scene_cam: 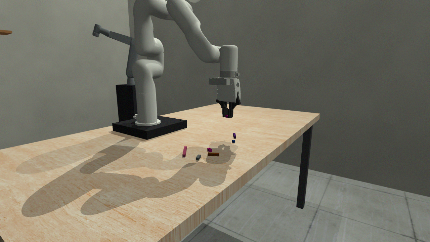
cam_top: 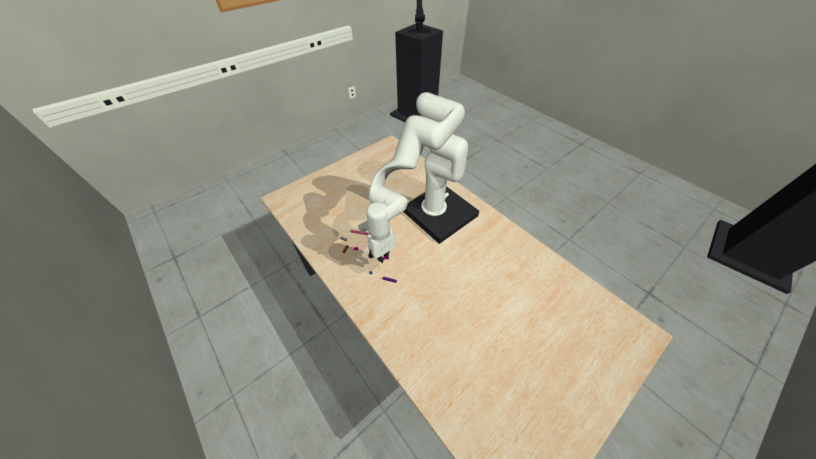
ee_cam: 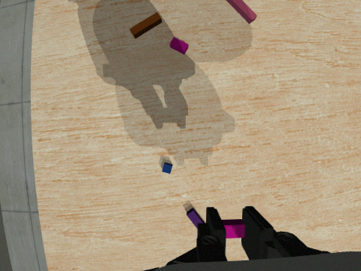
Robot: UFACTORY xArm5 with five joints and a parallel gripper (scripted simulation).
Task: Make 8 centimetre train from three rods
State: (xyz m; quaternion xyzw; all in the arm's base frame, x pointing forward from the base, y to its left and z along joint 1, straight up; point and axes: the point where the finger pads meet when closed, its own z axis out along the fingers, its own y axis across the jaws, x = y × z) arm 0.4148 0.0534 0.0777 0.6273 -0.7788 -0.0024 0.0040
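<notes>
Your gripper [cam_top: 383,259] [scene_cam: 227,116] [ee_cam: 228,225] is closed on a magenta rod [cam_top: 384,258] [scene_cam: 226,116] [ee_cam: 235,230], carried between the fingertips above the tabletop. The likely train is this one, the loose magenta rod [cam_top: 356,248] [scene_cam: 209,149] [ee_cam: 179,45] and the orange rod [cam_top: 345,249] [scene_cam: 213,154] [ee_cam: 146,25], both well off to one side of your tool and not yet in line with each other.

Watch your grip: so short a rod may twist if the pads don't bear evenly, and would then land crooked, leaving a wedge at the joint. Set down too hard against its neighbour, it could shove that rod askew. Fingers opening wide beside the train could knock it too. Keep the blue rod [cam_top: 370,272] [scene_cam: 233,141] [ee_cam: 167,168], nearer your tool, out of any low sweep.

Your exterior view shows the lift and the grey rod [cam_top: 343,238] [scene_cam: 198,157]; the wrist view misses that rod and catches only an end of the long pinkish rod [cam_top: 359,232] [scene_cam: 184,151] [ee_cam: 242,10]. A finger partly hides the purple rod [cam_top: 389,279] [scene_cam: 234,135] [ee_cam: 195,218] there, while the top view shows it whole. Only the wrist view shows clearly how the pads flank your rod.
</notes>
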